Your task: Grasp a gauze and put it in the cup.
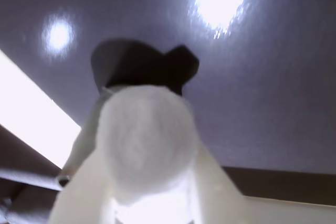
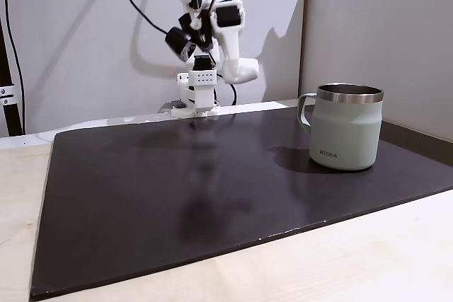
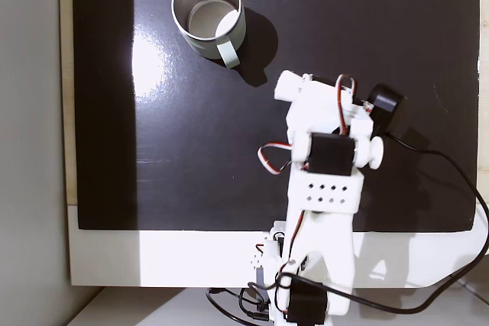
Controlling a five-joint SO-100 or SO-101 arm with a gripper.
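In the wrist view the pincer point(image 1: 149, 203) is closed on the gauze point(image 1: 144, 140), a white roll between its white fingers point(image 1: 218, 192), above the dark mat point(image 1: 273, 77); the sage-green cup point(image 2: 346, 126) stands well apart on that mat, empty.

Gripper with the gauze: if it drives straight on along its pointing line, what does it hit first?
Probably the dark mat, short of the cup; the gripper, shut on the gauze, tilts downward. Depth unclear.

gauze point(image 1: 144, 140) blurred, fingers point(image 1: 79, 192) cut off
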